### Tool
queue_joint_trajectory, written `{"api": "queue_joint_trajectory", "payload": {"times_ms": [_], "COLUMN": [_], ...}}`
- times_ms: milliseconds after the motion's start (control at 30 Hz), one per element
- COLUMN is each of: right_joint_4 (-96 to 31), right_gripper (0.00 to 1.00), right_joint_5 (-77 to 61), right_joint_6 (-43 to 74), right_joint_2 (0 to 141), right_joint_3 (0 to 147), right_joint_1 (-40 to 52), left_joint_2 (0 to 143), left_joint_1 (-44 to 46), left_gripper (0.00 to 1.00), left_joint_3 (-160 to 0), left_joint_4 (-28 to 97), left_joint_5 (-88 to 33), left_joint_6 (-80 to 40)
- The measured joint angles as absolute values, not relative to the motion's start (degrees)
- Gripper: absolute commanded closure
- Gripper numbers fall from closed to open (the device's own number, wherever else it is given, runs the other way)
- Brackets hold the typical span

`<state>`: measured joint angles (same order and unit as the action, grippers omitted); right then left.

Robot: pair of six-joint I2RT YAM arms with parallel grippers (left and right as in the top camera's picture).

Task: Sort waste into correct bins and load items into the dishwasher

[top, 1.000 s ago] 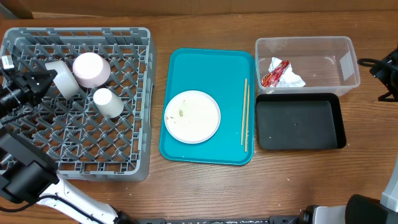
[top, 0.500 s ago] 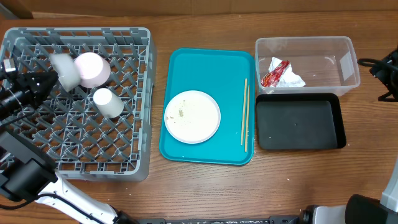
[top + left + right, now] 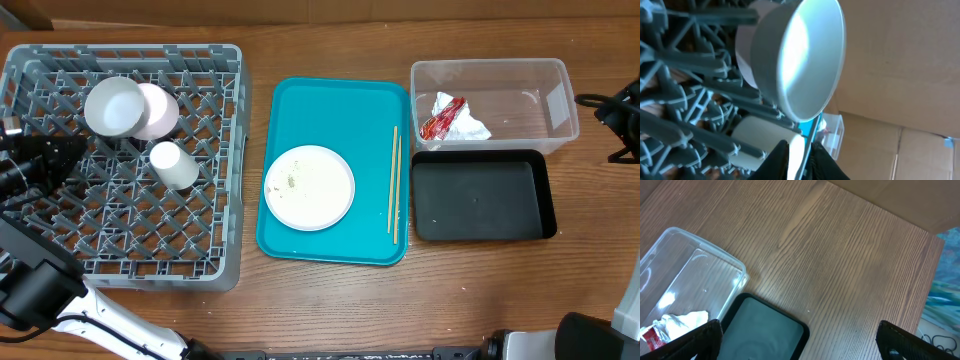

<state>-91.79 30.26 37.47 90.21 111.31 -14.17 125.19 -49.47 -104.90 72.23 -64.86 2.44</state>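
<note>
In the grey dishwasher rack [image 3: 200, 250] a white bowl [image 3: 115, 105] leans against the pinkish bowl [image 3: 155, 110], and a small cup [image 3: 172, 165] lies below them. My left gripper [image 3: 62, 152] is just left of the bowl, its jaws a narrow gap apart and holding nothing. In the left wrist view the bowl [image 3: 800, 55] stands free beyond the gripper [image 3: 799, 161]. A white plate [image 3: 309, 187] with food specks sits on the teal tray [image 3: 340, 100]. The red wrapper [image 3: 442, 117] and tissue [image 3: 468, 127] lie in the clear tub [image 3: 550, 100]. My right gripper [image 3: 805, 345] is wide open.
Wooden chopsticks [image 3: 394, 185] lie along the teal tray's right side. The shallow black tray [image 3: 483, 195] sits in front of the clear tub. My right arm [image 3: 615, 110] stays at the table's right edge, beside the tub.
The white bowl has left my left gripper and now rests in the rack against the pinkish bowl. The gripper has opened slightly and moved down and toward the front.
</note>
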Motion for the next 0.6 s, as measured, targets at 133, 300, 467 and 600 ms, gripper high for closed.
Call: {"api": "queue_joint_trajectory", "payload": {"times_ms": [133,300,467,600], "right_joint_4": [-91.81,-91.74,-91.77,-91.77], "right_gripper": [0.0,0.0,0.0,0.0], "right_joint_5": [30.26,30.28,30.28,30.26], "right_joint_6": [37.5,37.45,37.45,37.45], "right_joint_2": [90.21,90.21,90.21,90.21], "right_joint_3": [111.31,111.31,111.31,111.31], "right_joint_1": [-14.15,-14.15,-14.15,-14.15], "left_joint_2": [125.19,123.7,117.91,113.08], "left_joint_1": [-48.29,-43.68,-34.24,-22.57], "left_gripper": [0.78,0.54,0.44,0.41], "left_joint_3": [-107.33,-112.27,-117.73,-119.68], "left_joint_4": [77.25,79.99,76.53,72.36], "left_joint_5": [-66.98,-67.55,-55.37,-33.47], "left_joint_6": [8.14,14.94,13.58,4.78]}}
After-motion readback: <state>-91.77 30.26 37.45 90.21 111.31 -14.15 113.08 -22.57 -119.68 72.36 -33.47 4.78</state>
